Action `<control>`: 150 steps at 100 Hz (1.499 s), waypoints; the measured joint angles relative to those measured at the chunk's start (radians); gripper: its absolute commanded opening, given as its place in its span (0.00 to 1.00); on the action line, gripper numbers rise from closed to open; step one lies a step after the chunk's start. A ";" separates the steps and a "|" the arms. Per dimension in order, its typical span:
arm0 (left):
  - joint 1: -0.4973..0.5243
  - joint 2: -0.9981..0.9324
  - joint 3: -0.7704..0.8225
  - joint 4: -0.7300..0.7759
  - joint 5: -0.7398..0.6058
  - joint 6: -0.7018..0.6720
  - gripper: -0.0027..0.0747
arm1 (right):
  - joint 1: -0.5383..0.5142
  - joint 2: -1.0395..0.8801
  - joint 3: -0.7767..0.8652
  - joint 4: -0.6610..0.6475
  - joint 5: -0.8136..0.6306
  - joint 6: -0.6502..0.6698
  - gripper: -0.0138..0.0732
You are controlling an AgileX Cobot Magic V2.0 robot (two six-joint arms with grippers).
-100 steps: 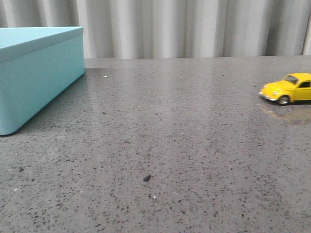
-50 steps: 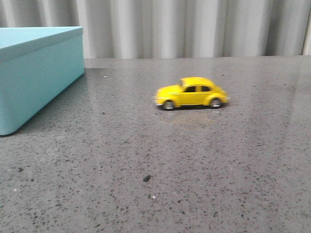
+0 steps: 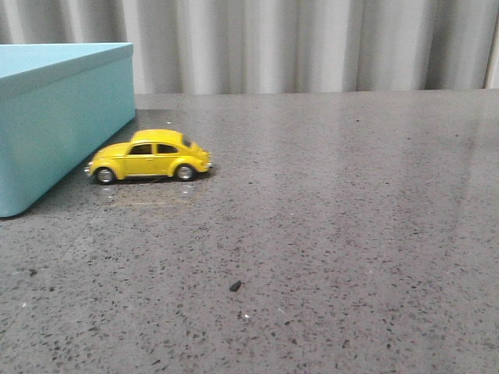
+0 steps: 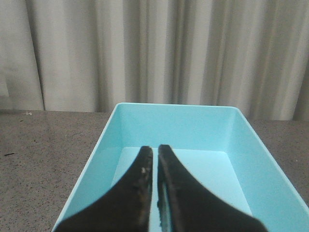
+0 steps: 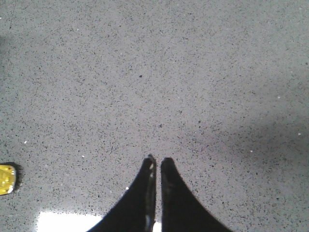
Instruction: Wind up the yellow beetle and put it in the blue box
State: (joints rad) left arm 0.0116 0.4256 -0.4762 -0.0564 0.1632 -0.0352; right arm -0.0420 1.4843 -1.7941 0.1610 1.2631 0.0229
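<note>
While our left gripper (image 4: 155, 154) hangs over the open blue box (image 4: 231, 130) with its fingers drawn almost together and nothing between them, our right gripper (image 5: 158, 164) is likewise pinched nearly shut and empty, pointing down at bare speckled tabletop (image 5: 193, 72). Neither arm shows in the front view, so we hold nothing of the task's at this moment.

Out from the hands, the yellow beetle (image 3: 148, 157) stands on its four wheels on the tabletop towards the far left, its nose just beside the long side wall of the blue box; whether the bumper touches that wall we cannot tell. A sliver of yellow at the edge of the right wrist view (image 5: 7, 179) is probably that same car. The box sits at the far left corner, its top open, and in the left wrist view its floor looks bare as far as our fingers let us see.

We judge that the storing step is the one in hand. The next move calls for one gripper to open wide enough to span the car's body, come down over its roof, close on its flanks, lift it clear of the wall and lower it into the box. The glossy rounded shell may slip, and the wheels may roll at a nudge.
</note>
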 measured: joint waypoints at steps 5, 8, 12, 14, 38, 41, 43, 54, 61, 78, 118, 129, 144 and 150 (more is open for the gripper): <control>0.000 0.000 -0.005 0.000 0.000 0.000 0.01 | 0.000 -0.002 0.000 0.000 0.000 -0.006 0.09; 0.000 0.000 -0.009 0.000 0.000 0.000 0.01 | 0.000 -0.004 0.000 0.000 0.000 -0.008 0.09; 0.000 0.001 -0.021 0.000 0.004 0.000 0.01 | 0.000 -0.010 0.000 0.000 0.000 -0.010 0.09; 0.000 0.003 -0.028 0.000 0.004 0.000 0.01 | 0.000 -0.015 0.000 0.000 0.000 -0.010 0.09; -0.005 0.103 -0.189 0.000 0.094 0.010 0.01 | 0.000 -0.102 0.000 0.000 0.002 -0.031 0.09; -0.008 0.124 -0.212 0.000 0.117 0.019 0.01 | 0.000 -0.113 0.000 0.000 0.002 -0.035 0.09; -0.015 0.140 -0.230 0.000 0.125 0.024 0.01 | 0.000 -0.122 0.000 0.000 0.002 -0.037 0.09; -0.065 0.229 -0.321 0.000 0.189 0.067 0.01 | 0.000 -0.176 0.012 0.000 0.001 -0.051 0.09; -0.105 0.291 -0.378 0.000 0.224 0.097 0.01 | 0.000 -0.218 0.038 0.002 -0.014 -0.056 0.09; -0.200 0.444 -0.510 0.000 0.298 0.167 0.01 | 0.000 -0.337 0.152 0.002 -0.108 -0.077 0.09; -0.386 0.745 -0.729 0.000 0.484 0.325 0.62 | 0.000 -0.579 0.505 -0.002 -0.268 -0.102 0.09; -0.436 0.810 -0.764 0.000 0.533 0.402 0.68 | 0.000 -0.607 0.555 -0.005 -0.283 -0.102 0.09; -0.511 0.899 -0.807 0.000 0.634 0.573 0.68 | 0.000 -0.624 0.597 -0.006 -0.295 -0.102 0.09; -0.537 0.935 -0.827 0.000 0.668 0.630 0.68 | 0.000 -0.624 0.610 -0.009 -0.300 -0.102 0.09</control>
State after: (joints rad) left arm -0.5250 1.3609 -1.3033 -0.0564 0.8312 0.5952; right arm -0.0420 0.8603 -1.1838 0.1524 0.9632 -0.0794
